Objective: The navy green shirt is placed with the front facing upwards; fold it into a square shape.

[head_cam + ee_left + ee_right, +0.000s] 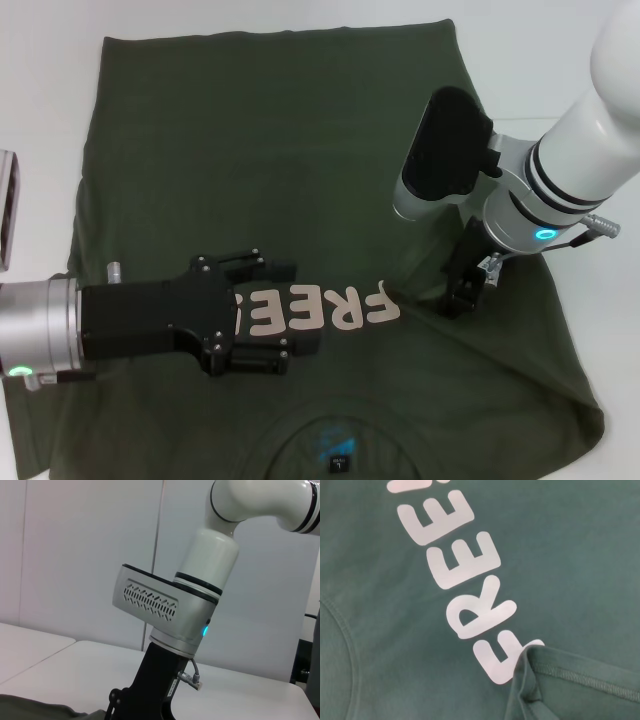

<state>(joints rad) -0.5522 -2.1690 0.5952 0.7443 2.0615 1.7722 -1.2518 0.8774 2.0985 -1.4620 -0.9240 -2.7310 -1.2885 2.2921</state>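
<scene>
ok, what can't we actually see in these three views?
- Head view: the left gripper lies over the shirt and covers the end of the lettering.
- Head view: the right gripper sits under its own wrist; whether it is pinching cloth cannot be told.
- Head view: collar is cut off by the bottom edge.
- Left wrist view: only a sliver of shirt shows.
</scene>
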